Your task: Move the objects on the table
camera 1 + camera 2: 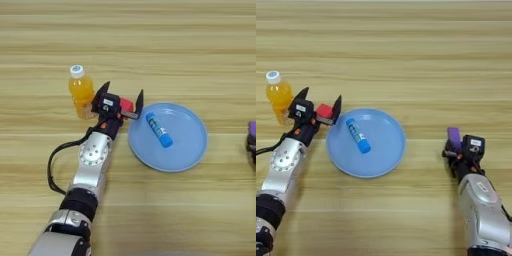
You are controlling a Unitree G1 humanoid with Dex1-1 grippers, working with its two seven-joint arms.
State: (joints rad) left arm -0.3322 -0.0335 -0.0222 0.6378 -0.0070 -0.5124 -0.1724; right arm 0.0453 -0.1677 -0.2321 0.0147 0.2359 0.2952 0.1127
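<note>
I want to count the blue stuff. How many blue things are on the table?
2. The plate lies mid-table, and the tube lies on it, toward its left. The purple block at the right gripper isn't blue. None seem hidden.

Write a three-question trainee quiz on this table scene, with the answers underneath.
1. True or false: the blue tube lies on the plate.
2. Which object sits between the fingers of the left claw? A) purple block B) red cube C) bottle
3. Fill in: the orange bottle stands to the ____ of the plate, as the robot sees it.

Key
1. True. The tube lies slantwise on the plate's left half.
2. B. The red cube is between the spread fingers; whether they touch it cannot be told. The purple block is over at the right claw.
3. Left. It stands upright, just beyond the left claw.
</note>
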